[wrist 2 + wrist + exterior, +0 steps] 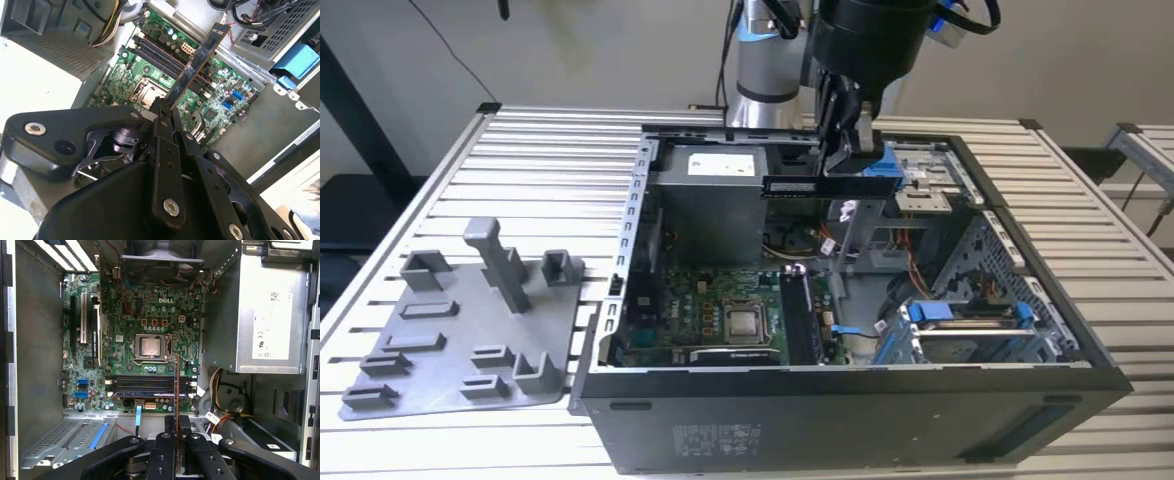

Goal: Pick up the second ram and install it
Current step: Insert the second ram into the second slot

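Observation:
My gripper (851, 172) hangs above the open computer case (854, 385), shut on the second ram (822, 187), a thin dark strip that lies level in the exterior view. In the second wrist view the ram (200, 62) sticks out from the black fingers (161, 120) over the green motherboard (150, 75). In the first wrist view the ram (177, 390) shows edge-on as a thin line that crosses the long black slots (145, 386), with the gripper (177, 424) closed around its middle. The strip is well above the board.
Inside the case are the power supply (265, 315), the processor socket (150, 347), loose cables (220, 385) and a blue-tabbed drive cage (961, 320). A grey holder tray (454, 330) lies on the slatted table (534, 160) at the exterior view's left.

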Motion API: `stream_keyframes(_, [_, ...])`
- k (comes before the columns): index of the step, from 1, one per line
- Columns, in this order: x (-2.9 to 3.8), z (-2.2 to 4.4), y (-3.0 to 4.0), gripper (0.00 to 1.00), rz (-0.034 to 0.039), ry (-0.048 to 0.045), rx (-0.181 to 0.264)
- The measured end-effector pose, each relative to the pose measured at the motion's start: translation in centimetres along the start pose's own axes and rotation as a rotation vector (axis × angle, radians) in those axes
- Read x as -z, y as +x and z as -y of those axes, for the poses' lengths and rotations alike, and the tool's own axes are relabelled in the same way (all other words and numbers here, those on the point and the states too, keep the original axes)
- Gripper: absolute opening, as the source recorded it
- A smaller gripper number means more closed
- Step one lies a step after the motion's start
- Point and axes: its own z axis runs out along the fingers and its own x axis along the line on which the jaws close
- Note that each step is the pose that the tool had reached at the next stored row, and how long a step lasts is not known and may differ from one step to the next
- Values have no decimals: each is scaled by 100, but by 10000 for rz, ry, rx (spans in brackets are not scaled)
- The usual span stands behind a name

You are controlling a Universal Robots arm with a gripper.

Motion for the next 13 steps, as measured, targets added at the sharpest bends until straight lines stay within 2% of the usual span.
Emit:
stream_keyframes(7, [0, 1, 0, 14, 1, 3, -43])
stream_keyframes(13, [-1, 1, -1, 14, 7, 42, -814])
